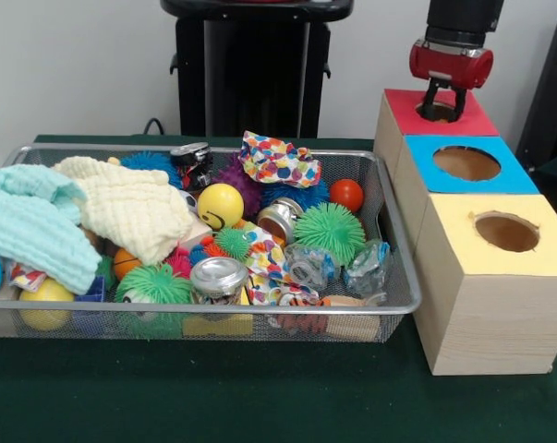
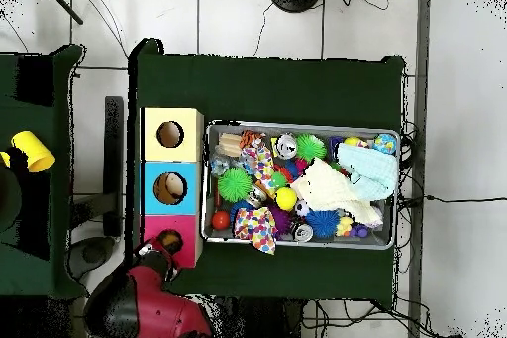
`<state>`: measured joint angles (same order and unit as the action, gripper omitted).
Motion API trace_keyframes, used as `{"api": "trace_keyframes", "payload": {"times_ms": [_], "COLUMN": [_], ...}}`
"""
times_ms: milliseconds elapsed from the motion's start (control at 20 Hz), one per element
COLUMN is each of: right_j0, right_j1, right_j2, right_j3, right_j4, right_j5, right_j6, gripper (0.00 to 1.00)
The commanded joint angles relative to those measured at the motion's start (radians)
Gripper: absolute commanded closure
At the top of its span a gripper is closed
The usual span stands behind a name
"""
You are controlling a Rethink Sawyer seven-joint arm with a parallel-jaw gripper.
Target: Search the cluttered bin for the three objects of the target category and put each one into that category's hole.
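This is a robotics lab set up for a sorting test. A green-clothed table (image 2: 267,86) stands on a pale tiled floor (image 2: 248,17) strewn with loose black cables (image 2: 337,319), against a bare white wall (image 1: 75,65). On the cloth sit a wire bin (image 1: 403,277) of assorted toys and three plywood boxes (image 1: 490,305) with round holes in coloured tops.

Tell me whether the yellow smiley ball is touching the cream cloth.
Touching. In the front view the yellow smiley ball sits pressed against the cream cloth's right edge, with no gap between them.

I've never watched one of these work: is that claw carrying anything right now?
No: the gripper is lowered at the red box's hole, and its fingers are open and empty.
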<state>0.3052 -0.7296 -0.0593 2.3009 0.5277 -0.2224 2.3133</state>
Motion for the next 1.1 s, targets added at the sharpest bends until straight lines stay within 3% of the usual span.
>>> {"api": "trace_keyframes", "payload": {"times_ms": [50, 250, 550, 800, 1100], "right_j0": [0.032, 0.086, 0.14, 0.137, 0.098], "right_j1": [0.088, 0.063, 0.02, -0.016, -0.031], "right_j2": [-0.009, -0.095, -0.218, -0.257, -0.248], "right_j3": [0.02, -0.018, -0.082, -0.091, -0.084], "right_j4": [0.009, 0.029, -0.017, -0.068, -0.114], "right_j5": [0.164, 0.242, 0.375, 0.424, 0.414], "right_j6": [0.103, 0.074, 0.043, 0.04, 0.038], "gripper": [0.0, 0.0, 0.0, 0.0, 0.0]}}
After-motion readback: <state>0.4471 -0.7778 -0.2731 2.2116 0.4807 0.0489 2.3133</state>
